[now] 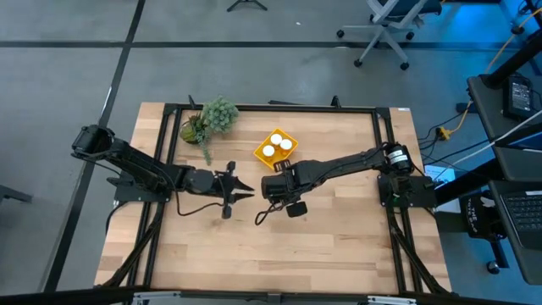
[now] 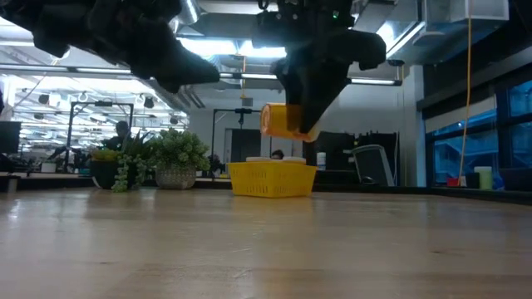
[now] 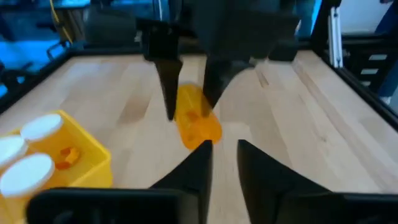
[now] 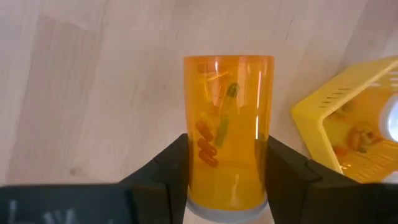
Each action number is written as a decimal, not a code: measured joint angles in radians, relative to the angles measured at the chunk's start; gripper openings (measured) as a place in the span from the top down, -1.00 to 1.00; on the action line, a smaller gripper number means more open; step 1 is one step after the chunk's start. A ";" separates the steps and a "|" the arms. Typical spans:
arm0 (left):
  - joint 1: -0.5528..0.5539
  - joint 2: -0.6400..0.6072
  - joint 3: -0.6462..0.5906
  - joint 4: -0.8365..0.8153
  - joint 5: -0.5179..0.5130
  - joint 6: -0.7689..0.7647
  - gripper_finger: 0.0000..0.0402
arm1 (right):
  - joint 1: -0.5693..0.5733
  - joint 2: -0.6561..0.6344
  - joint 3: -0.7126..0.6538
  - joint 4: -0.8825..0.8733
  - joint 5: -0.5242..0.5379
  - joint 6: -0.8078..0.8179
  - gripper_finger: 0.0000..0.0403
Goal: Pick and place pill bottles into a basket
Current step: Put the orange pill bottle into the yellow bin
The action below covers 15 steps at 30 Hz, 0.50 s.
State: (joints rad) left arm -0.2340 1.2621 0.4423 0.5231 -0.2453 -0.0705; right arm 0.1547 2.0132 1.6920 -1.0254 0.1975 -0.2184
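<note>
My right gripper [image 1: 273, 184] hangs over the middle of the table, shut on an orange pill bottle [image 2: 285, 120] that is lifted well above the wood. The yellow basket [image 1: 261, 156] stands just beyond it on the table, with three white-capped bottles [image 3: 40, 127] upright inside. My left gripper [image 1: 246, 190] hovers close to the held bottle's left side. It points toward the bottle and is slightly open [image 3: 224, 158], with nothing between its fingers. My right gripper pinches the bottle's round side wall [image 4: 193, 155] between its two fingers, close to the cap end [image 4: 227, 211]. The fingers come steeply from above and lie across the bottle. The bottle is clear of the table and lies nearly level, its base [image 3: 202, 138] toward my left gripper.
A small green plant in a pot [image 1: 212, 119] stands at the far left of the table, to the left of the basket [image 2: 272, 178]. Bare wood stretches along the near half of the table [image 1: 279, 254].
</note>
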 joint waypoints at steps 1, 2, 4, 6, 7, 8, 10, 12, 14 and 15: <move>0.000 0.000 0.000 0.012 0.001 0.011 0.60 | 0.000 0.000 0.000 -0.001 0.015 0.000 0.22; 0.000 0.000 0.000 0.023 0.001 0.025 0.54 | 0.000 0.000 0.000 -0.002 0.041 0.000 0.22; 0.000 0.000 0.000 0.039 0.002 0.049 0.40 | 0.000 0.000 0.000 -0.011 0.077 0.000 0.22; 0.000 0.000 0.000 0.039 -0.001 0.065 0.25 | -0.001 0.000 0.000 -0.014 0.080 0.000 0.22; 0.000 0.000 0.000 0.039 -0.006 0.065 0.17 | -0.001 0.000 0.000 -0.014 0.082 0.000 0.22; 0.000 0.000 0.000 0.039 -0.017 0.066 0.09 | -0.001 0.000 0.000 -0.014 0.082 0.000 0.22; 0.000 0.000 0.000 0.039 -0.048 0.066 -0.06 | 0.000 0.000 0.000 -0.014 0.082 0.000 0.22; 0.000 0.000 0.000 0.039 -0.073 0.066 -0.19 | 0.000 0.000 0.000 -0.013 0.082 0.000 0.22; 0.000 0.000 0.000 0.041 -0.077 0.066 -0.30 | 0.000 0.000 0.000 -0.013 0.082 0.000 0.22; 0.000 0.000 0.000 0.043 -0.074 0.066 -0.34 | 0.000 0.000 0.000 -0.013 0.082 0.000 0.22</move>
State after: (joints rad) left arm -0.2340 1.2621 0.4423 0.5662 -0.3193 -0.0048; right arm 0.1547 2.0132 1.6920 -1.0382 0.2790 -0.2180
